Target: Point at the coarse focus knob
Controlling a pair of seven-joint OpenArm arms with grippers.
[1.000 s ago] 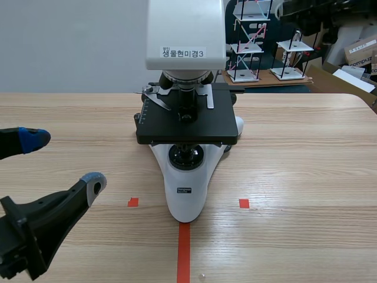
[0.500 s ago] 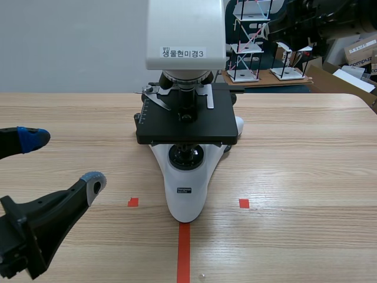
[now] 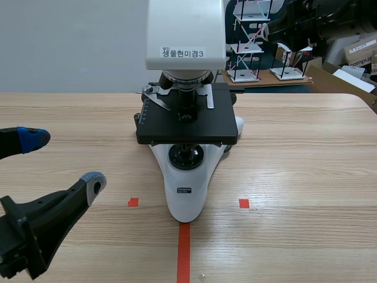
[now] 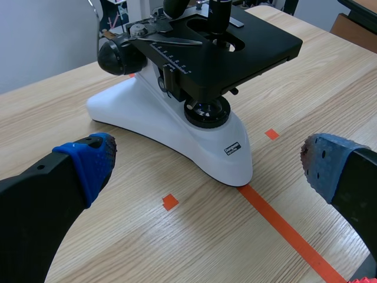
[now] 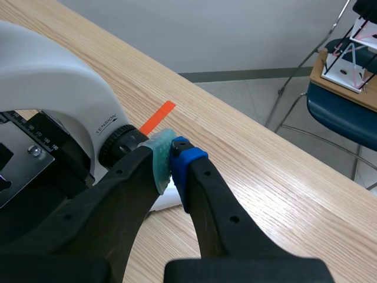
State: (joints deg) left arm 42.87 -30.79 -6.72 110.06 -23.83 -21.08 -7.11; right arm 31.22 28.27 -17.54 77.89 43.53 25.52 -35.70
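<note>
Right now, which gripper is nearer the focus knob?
Right: the right gripper, shut, is at the knob; the left gripper, open, is short of the microscope.

A pale wood-grain surface (image 3: 294, 165) carries a microscope (image 3: 186, 194), whose white base rests flat on the wood with its narrow rounded nose toward the robot and its wider part farther back. An orange-red tape line (image 3: 184, 253) is stuck to the surface and runs from the near edge straight up to the nose of the microscope's base. Two small tape squares (image 3: 133, 202) of the same colour sit level with that nose, one on each side of the microscope and apart from it.
</note>
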